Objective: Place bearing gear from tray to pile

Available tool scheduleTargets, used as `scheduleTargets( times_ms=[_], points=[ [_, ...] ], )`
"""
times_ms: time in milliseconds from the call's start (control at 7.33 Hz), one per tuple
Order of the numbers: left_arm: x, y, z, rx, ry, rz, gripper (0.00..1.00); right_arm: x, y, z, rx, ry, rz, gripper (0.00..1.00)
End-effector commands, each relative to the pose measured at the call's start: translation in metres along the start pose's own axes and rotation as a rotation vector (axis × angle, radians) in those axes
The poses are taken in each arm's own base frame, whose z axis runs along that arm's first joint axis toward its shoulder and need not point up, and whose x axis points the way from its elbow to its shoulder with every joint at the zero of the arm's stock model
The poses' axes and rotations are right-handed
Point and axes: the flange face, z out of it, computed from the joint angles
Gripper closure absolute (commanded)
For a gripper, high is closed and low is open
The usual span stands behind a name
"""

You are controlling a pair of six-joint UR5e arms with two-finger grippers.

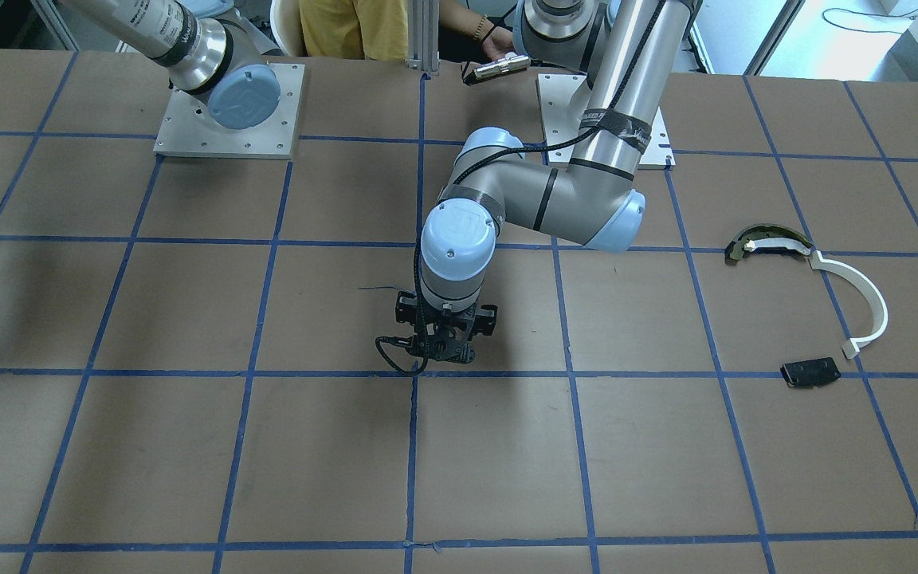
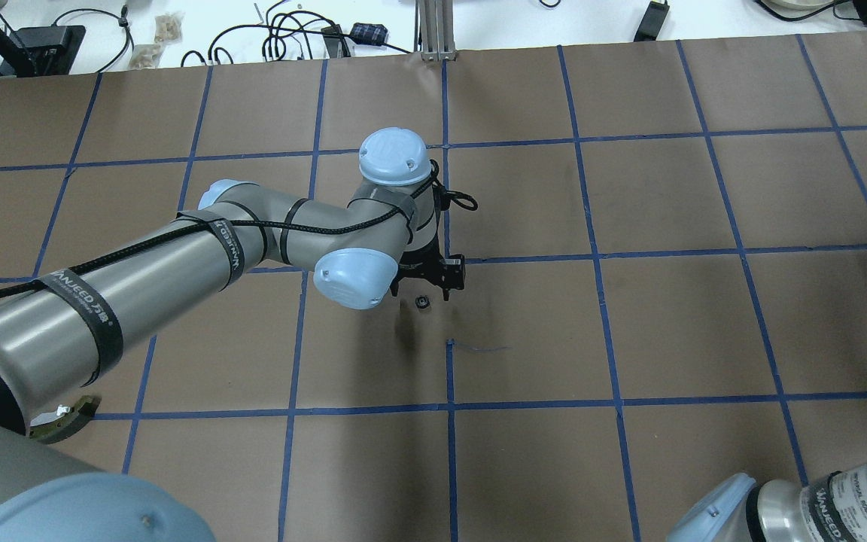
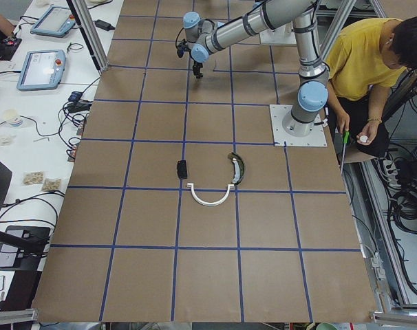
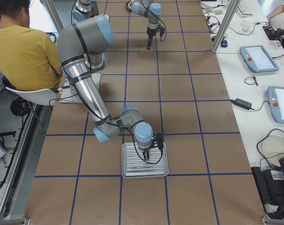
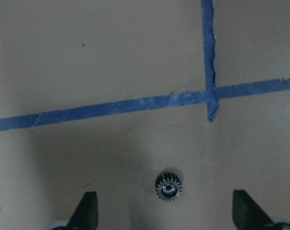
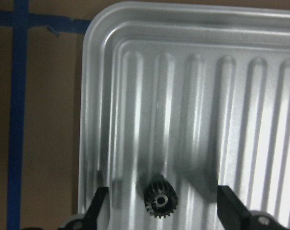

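Note:
A small black bearing gear [image 6: 160,198] lies on the ribbed metal tray [image 6: 260,96] near its left rim. My right gripper [image 6: 159,213] is open and straddles it without touching; both also show in the exterior right view [image 4: 146,157]. A second small gear [image 5: 168,186] lies on the brown table between the open fingers of my left gripper [image 5: 166,215], which also shows in the overhead view [image 2: 421,302]. The pile lies far from both: a dark arc piece [image 1: 770,241], a white curved strip [image 1: 865,303] and a black plate [image 1: 811,371].
The table is brown paper with a blue tape grid [image 2: 448,406]. A person in a yellow shirt [image 3: 363,62] sits behind the robot bases. Tablets and cables [image 3: 40,69] lie along the far bench.

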Motion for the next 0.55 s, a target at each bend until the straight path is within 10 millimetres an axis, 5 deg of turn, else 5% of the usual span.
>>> scheduleTargets(
  times_ms=[0, 409],
  points=[
    [-0.0003, 0.0008, 0.0011, -0.008, -0.003, -0.001, 0.36, 0.0014, -0.0020, -0.0020, 0.004, 0.005, -0.004, 0.37],
    [-0.0010, 0.0022, 0.0087, -0.035, -0.008, -0.002, 0.36, 0.0000, -0.0001, 0.0015, 0.002, 0.001, -0.002, 0.77]
  ],
)
